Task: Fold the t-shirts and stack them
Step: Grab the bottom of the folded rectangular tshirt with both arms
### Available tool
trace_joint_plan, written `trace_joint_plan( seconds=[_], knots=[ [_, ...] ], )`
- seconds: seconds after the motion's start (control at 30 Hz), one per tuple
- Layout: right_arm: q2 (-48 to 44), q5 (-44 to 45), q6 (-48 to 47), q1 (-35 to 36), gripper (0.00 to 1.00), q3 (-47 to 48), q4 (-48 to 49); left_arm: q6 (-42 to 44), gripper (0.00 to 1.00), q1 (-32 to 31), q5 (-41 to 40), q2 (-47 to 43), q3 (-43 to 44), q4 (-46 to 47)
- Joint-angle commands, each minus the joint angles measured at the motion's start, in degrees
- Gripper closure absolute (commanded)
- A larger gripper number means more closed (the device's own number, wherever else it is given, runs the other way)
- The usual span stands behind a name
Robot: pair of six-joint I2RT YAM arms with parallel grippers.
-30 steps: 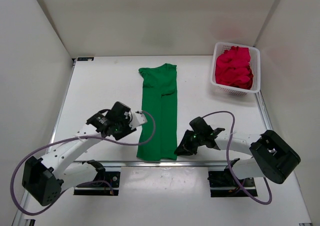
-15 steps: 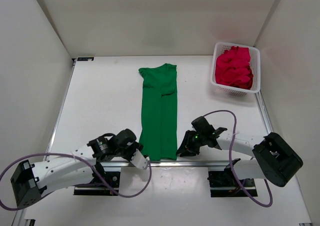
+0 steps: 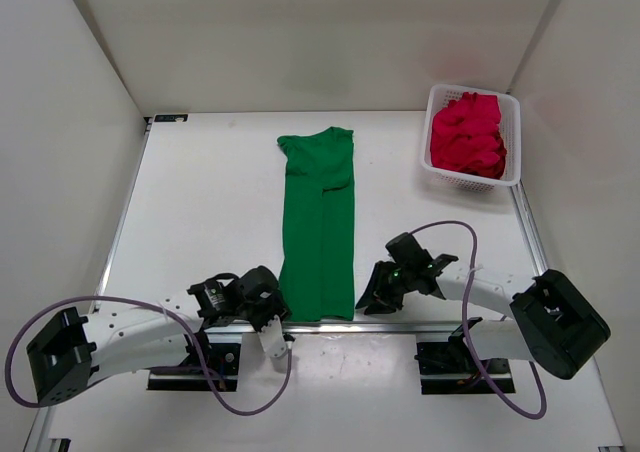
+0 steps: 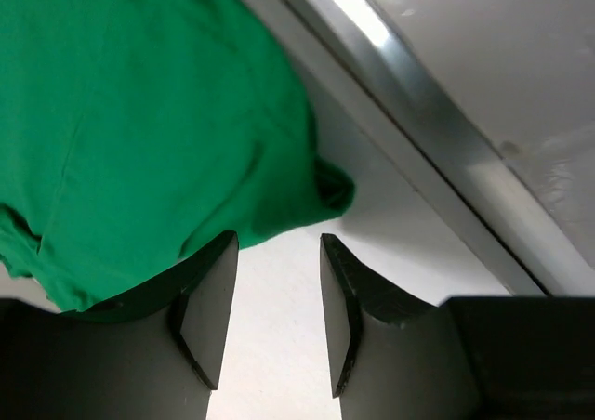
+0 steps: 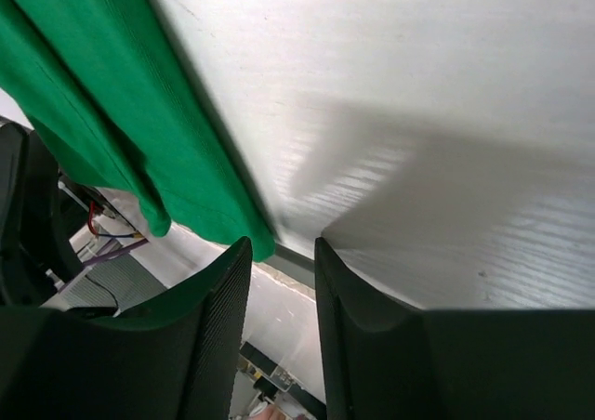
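Left fingers (image 4: 209,299): standing partly open and gripping nothing. They are hovering low over the bare surface (image 3: 200,202), with the near left hem corner of the green shirt (image 4: 139,113) lying just past the tips.

Right fingers (image 5: 218,308): also parted with nothing between them, pointing at the shirt's near right hem corner, which is lying just ahead.

Green shirt (image 3: 318,222): lying mid-surface as a long narrow strip, sides and sleeves already turned in, collar at the far end, hem at the near edge between the two arms.

Red shirts (image 3: 467,132): sitting crumpled in the white basket (image 3: 426,132) at the far right corner.

Progress, as I'm reading it: early. The first shirt has its lengthwise fold done, while the crosswise folds are next. Both reds are untouched and no stack is started.

Views: the overhead is giving the whole layout but hiding the gap between either pair of fingers. The wrist cameras are showing those gaps and the hem corners up close. The left one is also catching the metal rail (image 4: 418,104) by the hem, and neither is showing the basket.
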Motion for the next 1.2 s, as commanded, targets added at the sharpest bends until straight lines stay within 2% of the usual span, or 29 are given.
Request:
trace_joint_plan(
  seconds=[0.0, 0.13, 0.23, 0.3, 0.53, 0.67, 0.77, 0.83, 0.9, 1.03, 1.17],
  knots=[
    [0.0, 1.6, -0.8, 0.3, 0.60, 3.0, -4.3, 4.9, 0.50, -0.1, 2.0, -0.7, -2.5, 0.0],
    [1.6, 2.4, -0.7, 1.1, 0.58, 4.8, -4.9, 5.9, 0.55, -0.5, 2.1, -2.3, -6.7, 8.4],
    [2.6, 1.4, -0.6, 1.5, 0.56, 5.0, -4.2, 4.4, 0.70, -2.4, 1.4, -0.6, -7.7, 12.1],
    [3.2, 1.3, -0.7, 1.9, 0.57, 5.5, -4.5, 2.2, 0.83, -2.7, 1.2, 1.0, -6.5, 12.8],
    [5.2, -0.2, -1.0, 2.9, 0.56, 6.6, -4.3, -1.8, 1.00, -2.6, 0.8, 6.0, -3.0, 12.6],
    [6.3, -1.4, -1.8, 2.0, 0.65, 6.8, -3.2, -4.5, 1.00, -2.9, 1.0, 6.4, -1.6, 11.2],
    [7.9, -3.7, -3.0, 1.6, 0.77, 8.0, -5.2, -9.0, 1.00, -1.9, 1.5, 7.6, 2.1, 8.6],
    [8.7, -4.1, -4.3, 0.9, 0.86, 9.6, -6.2, -15.3, 1.00, -0.4, 1.9, 8.5, 5.5, 7.7],
    [9.9, -4.7, -5.6, 0.9, 0.86, 11.2, -7.2, -17.9, 1.00, 0.8, 2.8, 8.7, 7.5, 3.4],
    [11.4, -6.4, -7.4, 0.6, 0.87, 12.0, -8.4, -22.7, 1.00, 1.0, 1.6, 7.3, 7.9, 2.3],
    [10.9, -6.2, -9.6, -0.5, 1.00, 13.5, -10.6, -27.5, 1.00, 1.6, 1.5, 9.0, 11.2, 0.0]
  ],
)
